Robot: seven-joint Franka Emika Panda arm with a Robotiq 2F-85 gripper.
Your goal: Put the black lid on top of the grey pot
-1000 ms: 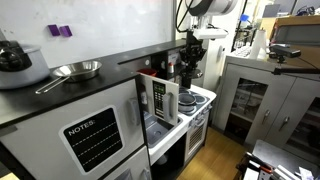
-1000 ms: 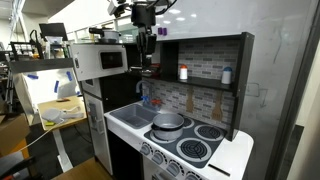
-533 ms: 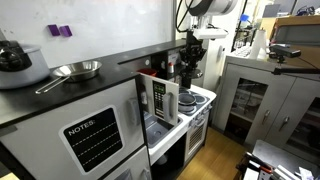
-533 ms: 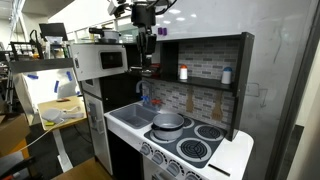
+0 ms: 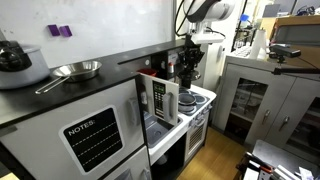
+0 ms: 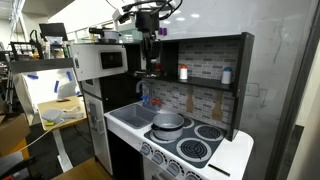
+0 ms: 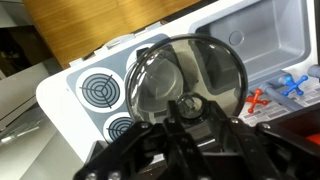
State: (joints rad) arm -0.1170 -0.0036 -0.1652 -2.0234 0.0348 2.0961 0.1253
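The hand (image 7: 190, 106) is pinched on the knob of the lid (image 7: 188, 60), so the lid hangs flat beneath it. It hovers high above the stove (image 6: 203, 150), probably to line up over the pot (image 6: 168, 122) before lowering.

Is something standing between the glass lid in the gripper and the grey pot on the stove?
Nothing visible does. The gripper holds the glass lid in the air, and the space down to the grey pot and its open top looks free.
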